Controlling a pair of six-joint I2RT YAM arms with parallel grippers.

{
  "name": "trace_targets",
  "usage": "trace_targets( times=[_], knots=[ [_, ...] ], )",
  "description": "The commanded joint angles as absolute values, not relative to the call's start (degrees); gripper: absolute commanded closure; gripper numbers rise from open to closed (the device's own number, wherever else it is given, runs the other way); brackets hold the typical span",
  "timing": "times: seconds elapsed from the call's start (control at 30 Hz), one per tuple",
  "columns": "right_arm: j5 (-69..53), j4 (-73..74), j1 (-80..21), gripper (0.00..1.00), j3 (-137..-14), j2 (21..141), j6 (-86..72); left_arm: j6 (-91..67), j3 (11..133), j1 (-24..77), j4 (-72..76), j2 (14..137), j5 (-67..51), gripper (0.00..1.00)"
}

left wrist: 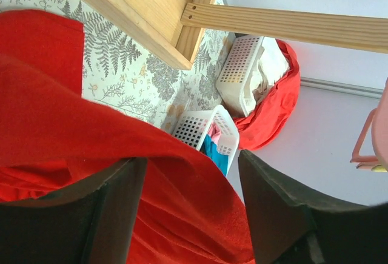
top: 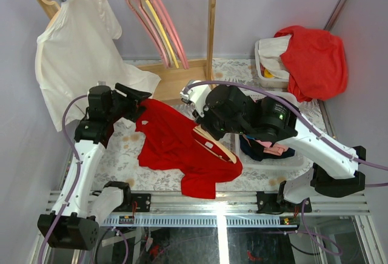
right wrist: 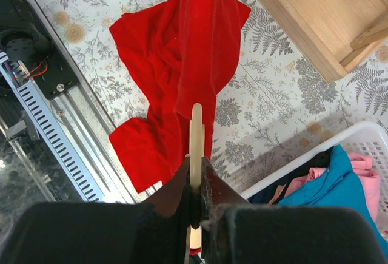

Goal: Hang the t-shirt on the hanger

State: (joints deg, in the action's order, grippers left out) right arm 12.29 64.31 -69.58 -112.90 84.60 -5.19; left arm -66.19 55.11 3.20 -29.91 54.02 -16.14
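While the left hand (left wrist: 189, 165) stands half spread astride a soft fold at the t-shirt's (top: 173, 145) edge, left of the hanger (right wrist: 196, 127), it pinches nothing yet. Limp, bright red cloth trails from the hanger onto the floral worktop (top: 118, 155), its length running from that hand towards the hanger. The hanger, flat, pale and smooth, sits clamped edge-on in the right hand (right wrist: 195, 176), which is the nearer one.
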Motion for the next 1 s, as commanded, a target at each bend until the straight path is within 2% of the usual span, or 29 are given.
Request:
trace_targets(
  times=[0.0,0.1,0.27,0.3,0.73,0.97],
  knots=[
    [9.90,63.17,-69.19,1.00,-113.78,83.21,-1.75,-67.13,54.23,2.76,-24.02,54.05,-18.31,0.44],
    [9.26,62.98,-69.28,1.00,-114.33,83.46,-1.74,-67.41,53.68,2.80,-22.98,54.84,-18.93,0.61],
    [9.03,64.48,-69.31,1.00,-116.49,84.49,-1.57,-66.50,55.10,2.56,-23.81,55.87,-17.90,0.96],
    [9.24,64.77,-69.26,1.00,-116.82,84.61,-1.57,-66.07,55.79,2.37,-24.50,55.89,-17.46,0.99],
    [11.08,66.44,-69.26,1.00,-119.81,83.88,-1.91,-61.03,65.98,-4.93,-30.41,57.87,-20.01,1.00],
    [10.77,66.57,-69.28,1.00,-128.31,86.01,-0.80,-60.29,74.81,-9.37,-32.28,61.07,-23.13,1.00]
  ],
)
